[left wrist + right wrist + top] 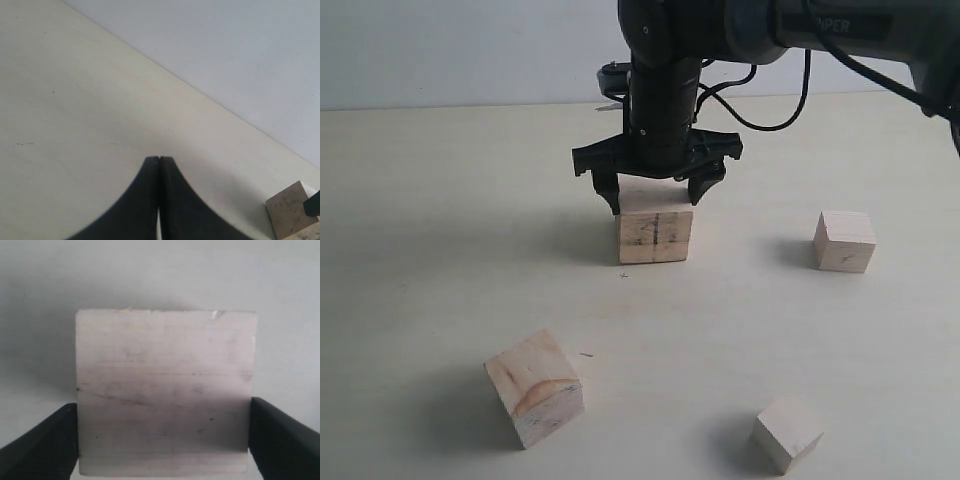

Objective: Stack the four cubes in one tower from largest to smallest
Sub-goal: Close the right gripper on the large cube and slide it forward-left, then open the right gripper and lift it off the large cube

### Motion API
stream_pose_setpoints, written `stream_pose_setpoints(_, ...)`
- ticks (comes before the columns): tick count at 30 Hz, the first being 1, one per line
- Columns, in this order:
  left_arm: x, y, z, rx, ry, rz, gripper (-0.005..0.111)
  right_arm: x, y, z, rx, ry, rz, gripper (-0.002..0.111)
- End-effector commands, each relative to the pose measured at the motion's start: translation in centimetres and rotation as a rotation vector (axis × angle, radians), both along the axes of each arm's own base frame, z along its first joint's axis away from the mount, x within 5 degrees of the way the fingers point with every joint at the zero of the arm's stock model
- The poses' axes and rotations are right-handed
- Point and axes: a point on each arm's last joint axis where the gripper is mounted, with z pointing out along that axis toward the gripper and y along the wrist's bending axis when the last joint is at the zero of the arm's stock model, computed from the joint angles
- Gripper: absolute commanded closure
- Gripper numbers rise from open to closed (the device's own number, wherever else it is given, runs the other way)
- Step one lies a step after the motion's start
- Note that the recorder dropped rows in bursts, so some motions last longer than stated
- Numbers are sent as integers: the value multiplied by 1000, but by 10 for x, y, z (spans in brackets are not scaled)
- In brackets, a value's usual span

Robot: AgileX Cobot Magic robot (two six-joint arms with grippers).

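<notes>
Four separate cubes [655, 237], exterior view only

A pale cream table [440, 200], matt and smooth, is seen filling most of the exterior view. At its far edge it is met by a plain whitish-grey wall [450, 50] along a straight line. A tiny cross-shaped mark [624, 275] is seen on the tabletop near the middle, and a short dark dash [586, 354] nearer the front. Soft grey shadows are cast across the surface. In the left wrist view the tabletop is shown with a few faint specks [21, 144] on it.
</notes>
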Motion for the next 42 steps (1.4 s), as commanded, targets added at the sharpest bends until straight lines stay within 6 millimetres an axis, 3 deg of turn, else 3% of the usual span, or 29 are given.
stream_pose_setpoints(1,0,0,1,-8,-6,-5,107,2,1,-11,-15,8,11,8)
stream_pose_setpoints(2,0,0,1,-8,-6,-5,107,1,1,-13,-20,18,7,3)
stream_pose_setpoints(9,0,0,1,-8,-6,-5,107,0,0,-10,-22,28,0,3)
stream_pose_setpoints(17,0,0,1,-8,-6,-5,107,-6,-3,31,5,-50,53,3)
stream_pose_setpoints(24,0,0,1,-8,-6,-5,107,-10,-8,66,-27,-145,238,3)
stream_pose_setpoints(29,0,0,1,-8,-6,-5,107,-10,-15,66,-107,-145,269,3)
stream_pose_setpoints(34,0,0,1,-6,-6,-5,107,-11,-14,52,-125,-69,304,3)
stream_pose_setpoints(37,0,0,1,-6,-6,-5,107,-10,-20,43,-192,-26,248,11)
stream_pose_setpoints(42,0,0,1,-6,-6,-5,107,-6,-24,39,-259,-42,253,42)
